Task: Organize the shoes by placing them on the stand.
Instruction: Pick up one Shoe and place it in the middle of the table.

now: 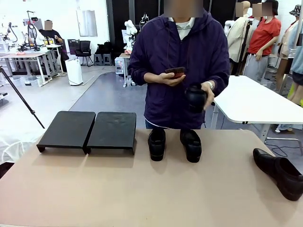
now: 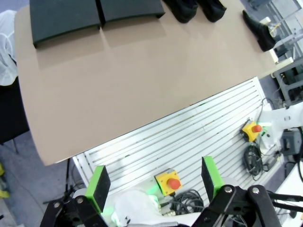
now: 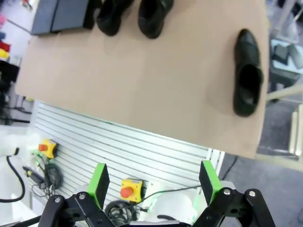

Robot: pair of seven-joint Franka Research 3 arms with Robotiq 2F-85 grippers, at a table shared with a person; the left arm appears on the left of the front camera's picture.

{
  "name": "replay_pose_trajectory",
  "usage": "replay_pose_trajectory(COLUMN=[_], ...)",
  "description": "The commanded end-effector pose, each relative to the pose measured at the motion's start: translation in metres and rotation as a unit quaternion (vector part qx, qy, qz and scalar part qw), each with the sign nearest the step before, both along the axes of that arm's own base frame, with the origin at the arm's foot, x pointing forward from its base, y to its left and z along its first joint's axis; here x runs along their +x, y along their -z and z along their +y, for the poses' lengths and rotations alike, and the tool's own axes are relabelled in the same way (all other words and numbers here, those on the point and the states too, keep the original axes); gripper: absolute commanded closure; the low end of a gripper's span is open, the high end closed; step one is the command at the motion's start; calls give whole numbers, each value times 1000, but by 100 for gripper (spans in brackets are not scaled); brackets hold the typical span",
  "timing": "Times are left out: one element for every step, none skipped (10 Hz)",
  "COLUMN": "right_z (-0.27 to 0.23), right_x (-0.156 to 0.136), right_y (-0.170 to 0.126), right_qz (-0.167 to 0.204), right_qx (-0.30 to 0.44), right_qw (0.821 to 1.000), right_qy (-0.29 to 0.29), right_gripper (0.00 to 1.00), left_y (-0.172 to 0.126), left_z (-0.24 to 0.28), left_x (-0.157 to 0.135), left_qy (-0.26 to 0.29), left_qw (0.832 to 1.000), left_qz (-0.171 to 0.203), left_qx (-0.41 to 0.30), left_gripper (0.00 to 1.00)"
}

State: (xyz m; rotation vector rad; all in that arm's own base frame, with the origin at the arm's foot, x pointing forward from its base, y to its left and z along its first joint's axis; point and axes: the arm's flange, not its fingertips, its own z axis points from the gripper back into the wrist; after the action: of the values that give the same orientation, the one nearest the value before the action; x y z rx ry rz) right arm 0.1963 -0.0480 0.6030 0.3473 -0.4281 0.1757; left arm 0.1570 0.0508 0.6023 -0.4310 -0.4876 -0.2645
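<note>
Two black shoes [image 1: 156, 144] [image 1: 191, 144] stand side by side at the table's far edge, heels toward me. A third shoe [image 1: 279, 172] lies alone near the right edge. The person across the table holds a fourth shoe [image 1: 196, 98] in one hand and a reddish-brown brush [image 1: 175, 72] in the other. The stand is two low black platforms [image 1: 67, 129] [image 1: 112, 131] side by side at the far left. My left gripper [image 2: 155, 182] hangs open above the robot's base, short of the table. My right gripper [image 3: 154, 180] is open too, back from the table's near edge, with the lone shoe [image 3: 247, 72] ahead on its right.
The tan tabletop [image 1: 142, 189] has a wide bare stretch in its middle and front. A slatted metal base [image 2: 189, 137] with yellow emergency-stop boxes [image 2: 168, 179] [image 3: 129, 188] and cables lies under both grippers. A white table [image 1: 255, 101] stands behind the person at the right.
</note>
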Motion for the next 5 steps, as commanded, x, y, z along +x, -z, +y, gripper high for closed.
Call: replay_pose_trajectory(right_z=[33,61,98,133,162], right_x=[46,67,93,114,133], right_y=[-2,4,15,25,34], right_qz=[29,45,39,11,-14], right_qx=[1,-5,-19,-36,-51], right_qw=[999,998,999,999,998], right_qy=[-29,-41,-11,12,28], right_gripper=[0,0,0,0,0], left_y=[0,0,0,0,0], left_z=[-2,-2,-2,-2,-2], left_x=[0,0,0,0,0], left_qy=[6,6,6,6,6], left_qw=[1000,1000,1000,1000,1000], left_qz=[-1,-1,-1,-1,-1], left_qx=[-1,-1,-1,-1,-1], left_gripper=[0,0,0,0,0])
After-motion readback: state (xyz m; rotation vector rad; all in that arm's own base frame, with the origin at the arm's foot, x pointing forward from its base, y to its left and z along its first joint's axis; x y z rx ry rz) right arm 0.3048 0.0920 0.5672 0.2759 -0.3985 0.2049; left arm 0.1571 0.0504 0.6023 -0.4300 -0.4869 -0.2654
